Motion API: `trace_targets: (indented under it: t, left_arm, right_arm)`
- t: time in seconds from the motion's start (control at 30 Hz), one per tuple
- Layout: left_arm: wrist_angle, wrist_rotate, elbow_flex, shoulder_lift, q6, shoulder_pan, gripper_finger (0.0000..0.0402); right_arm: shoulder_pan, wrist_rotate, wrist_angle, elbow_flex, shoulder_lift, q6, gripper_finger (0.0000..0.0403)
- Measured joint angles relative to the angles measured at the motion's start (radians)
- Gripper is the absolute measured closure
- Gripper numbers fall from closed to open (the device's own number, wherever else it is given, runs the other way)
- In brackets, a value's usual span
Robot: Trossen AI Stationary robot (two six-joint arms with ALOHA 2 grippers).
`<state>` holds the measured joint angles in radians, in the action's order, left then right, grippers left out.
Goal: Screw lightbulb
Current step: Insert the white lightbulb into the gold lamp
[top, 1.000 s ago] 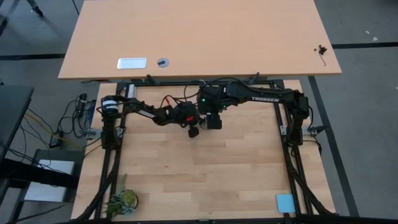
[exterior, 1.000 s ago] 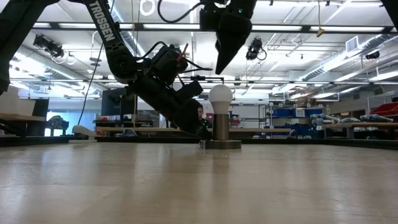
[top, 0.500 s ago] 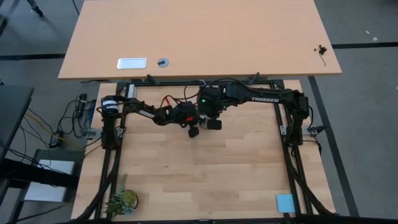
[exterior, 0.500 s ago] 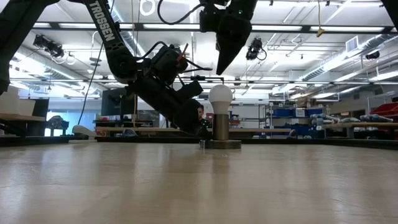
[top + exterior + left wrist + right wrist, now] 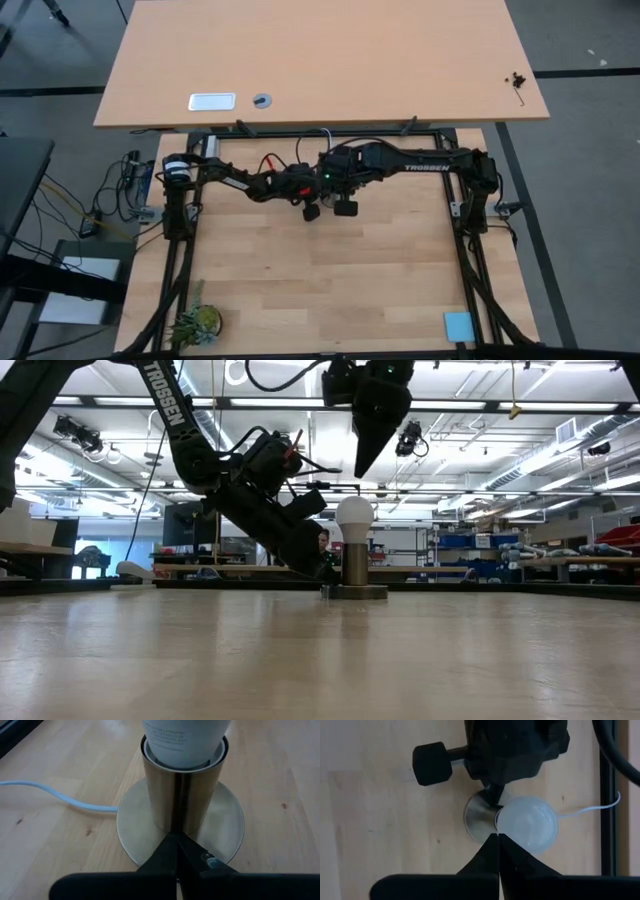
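Even, bright overhead light in the high view — soft shadows under the arms. Low view: long ceiling strip lights [image 5: 500, 405] glare, arms silhouetted, the pale wooden tabletop [image 5: 320, 660] blurred up close. The brushed metal cylindrical socket [image 5: 182, 795] carries a vertical reflection — near fingers soft.

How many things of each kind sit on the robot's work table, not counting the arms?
Lightbulb: 1
Metal lamp socket base: 1
White cord: 1
Small potted plant: 1
Light blue square pad: 1
Total: 5
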<state>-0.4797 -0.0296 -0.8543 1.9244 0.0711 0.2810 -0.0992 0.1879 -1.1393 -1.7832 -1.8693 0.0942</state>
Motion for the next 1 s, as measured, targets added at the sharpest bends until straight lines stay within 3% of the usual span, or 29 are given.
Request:
trace_targets:
  t: [0.2,0.6,1.0]
  left_arm:
    - [0.002,0.002,0.0,0.0,0.005,-0.004,0.04]
    - [0.132,0.02,0.002,-0.082,0.023,-0.007,0.0401]
    - [0.164,0.006,0.005,-0.086,0.037,-0.008,0.0401]
  right_arm:
    - [0.02,0.002,0.045,0.024,0.005,0.016,0.04]
    - [0.029,-0.042,0.258,0.257,0.121,0.06,0.0402]
    - [-0.003,-0.054,0.726,0.718,0.383,-0.033,0.0402]
